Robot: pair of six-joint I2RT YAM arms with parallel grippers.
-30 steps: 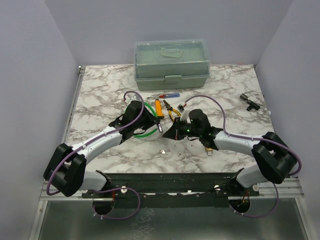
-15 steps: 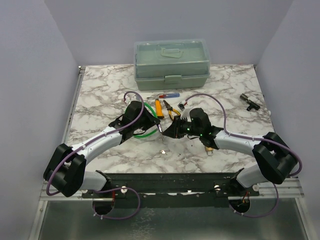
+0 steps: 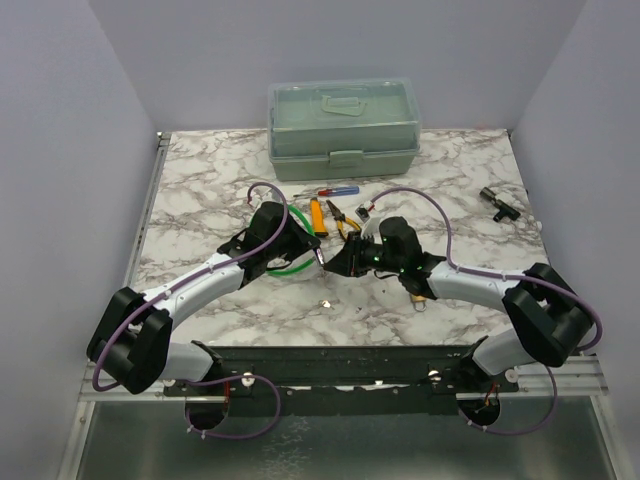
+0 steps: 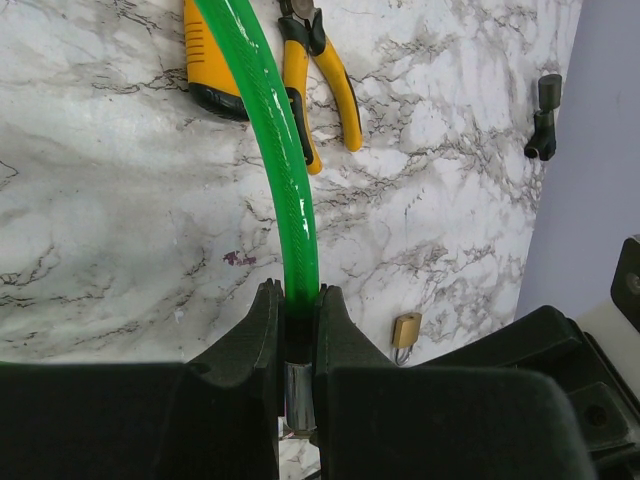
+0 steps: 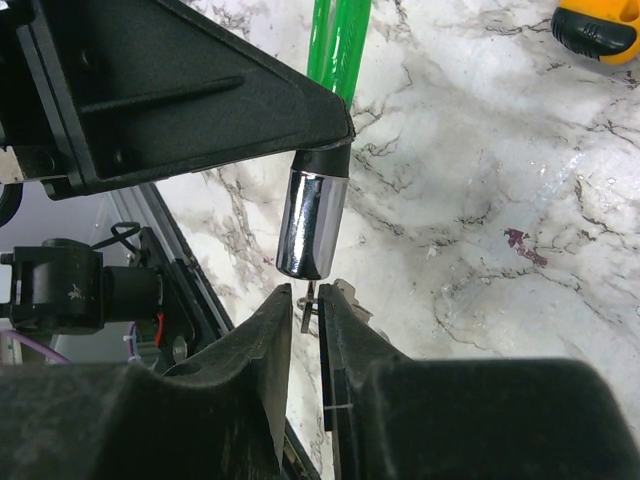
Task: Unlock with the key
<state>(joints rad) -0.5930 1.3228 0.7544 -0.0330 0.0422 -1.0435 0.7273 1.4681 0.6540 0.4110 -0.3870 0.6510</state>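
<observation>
Left pincer (image 4: 297, 305) clamps green plastic-sheathed cable lock (image 4: 288, 170) above marble table (image 4: 120, 200). Its chrome cylinder (image 5: 312, 225) faces right pincer (image 5: 307, 298), part open around small metal key (image 5: 305, 316) (tip already in). Close on key again before turning it.

The marble-patterned table (image 3: 200, 190) carries a pale green box (image 3: 342, 128) at its far edge. Nearer the middle lie a screwdriver (image 3: 330, 191), an orange-handled tool (image 3: 317, 215) and yellow pliers (image 4: 325, 70). A black part (image 3: 497, 203) lies well off to the right, and a brass padlock (image 4: 405, 329) sits toward the front.
</observation>
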